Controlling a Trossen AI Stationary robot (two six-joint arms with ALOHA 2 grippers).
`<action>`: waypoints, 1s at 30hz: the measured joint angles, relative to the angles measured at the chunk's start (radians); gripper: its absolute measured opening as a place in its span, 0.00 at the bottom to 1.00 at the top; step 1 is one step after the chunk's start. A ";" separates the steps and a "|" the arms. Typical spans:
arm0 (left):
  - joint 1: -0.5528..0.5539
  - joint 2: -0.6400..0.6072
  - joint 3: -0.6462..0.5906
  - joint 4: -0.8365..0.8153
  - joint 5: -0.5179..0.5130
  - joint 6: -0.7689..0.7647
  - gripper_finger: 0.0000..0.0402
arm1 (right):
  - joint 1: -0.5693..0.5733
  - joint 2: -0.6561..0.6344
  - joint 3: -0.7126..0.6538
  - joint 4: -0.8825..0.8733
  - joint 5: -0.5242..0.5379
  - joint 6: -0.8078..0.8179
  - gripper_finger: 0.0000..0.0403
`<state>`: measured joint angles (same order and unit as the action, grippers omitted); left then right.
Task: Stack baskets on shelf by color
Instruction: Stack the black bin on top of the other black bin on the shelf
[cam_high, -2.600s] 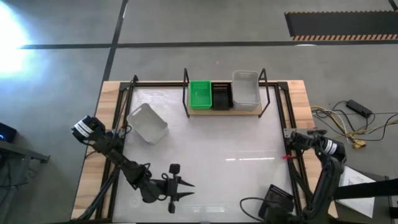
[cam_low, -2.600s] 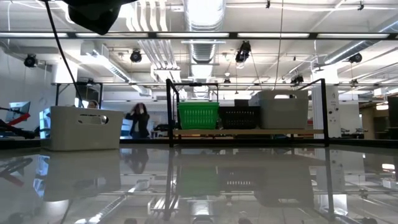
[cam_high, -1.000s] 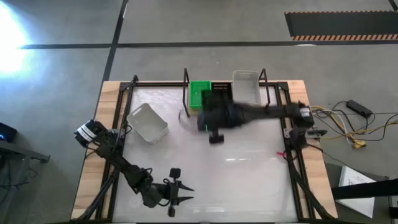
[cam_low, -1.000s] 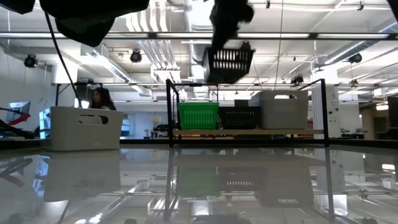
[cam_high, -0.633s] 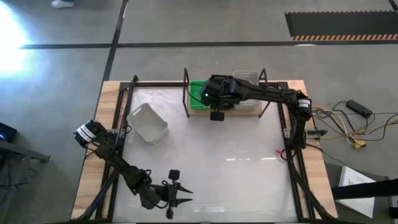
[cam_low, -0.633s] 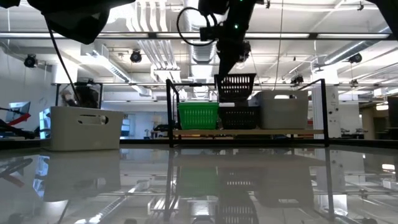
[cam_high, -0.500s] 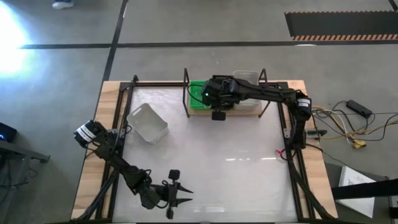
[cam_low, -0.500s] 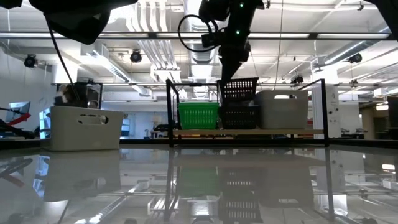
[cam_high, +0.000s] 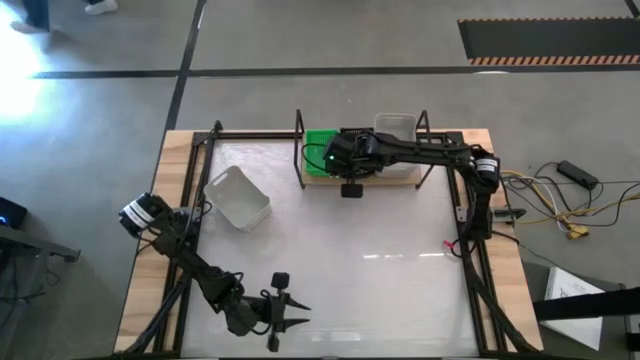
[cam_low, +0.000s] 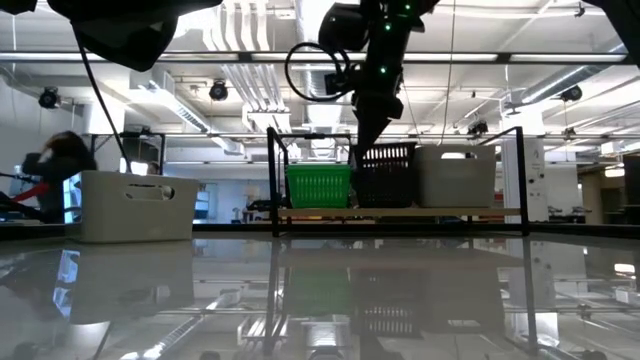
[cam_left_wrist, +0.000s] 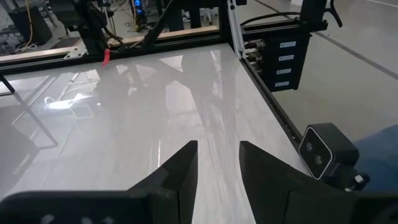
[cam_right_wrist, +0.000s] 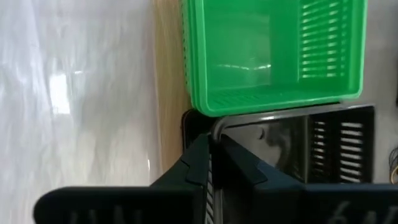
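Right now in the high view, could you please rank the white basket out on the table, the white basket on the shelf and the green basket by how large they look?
1. White basket on the table, though tilted.
2. White basket on the shelf; the right arm covers part of it, so ranks one and two are unsure.
3. Green basket, clearly smallest, also partly covered.
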<state>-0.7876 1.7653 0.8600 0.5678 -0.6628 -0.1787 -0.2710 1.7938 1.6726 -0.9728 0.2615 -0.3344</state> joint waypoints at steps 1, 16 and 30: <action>0.000 0.000 0.000 0.000 0.000 0.000 0.26 | 0.000 0.000 -0.007 0.011 0.000 0.001 0.06; 0.000 0.000 0.000 0.000 0.000 0.002 0.26 | 0.004 -0.005 -0.015 0.004 0.026 0.058 0.34; 0.000 0.000 0.000 0.000 0.000 0.002 0.26 | -0.007 -0.027 -0.086 -0.040 0.080 0.186 0.09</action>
<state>-0.7876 1.7651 0.8597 0.5677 -0.6632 -0.1772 -0.2779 1.7672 1.5867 -1.0130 0.3414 -0.1480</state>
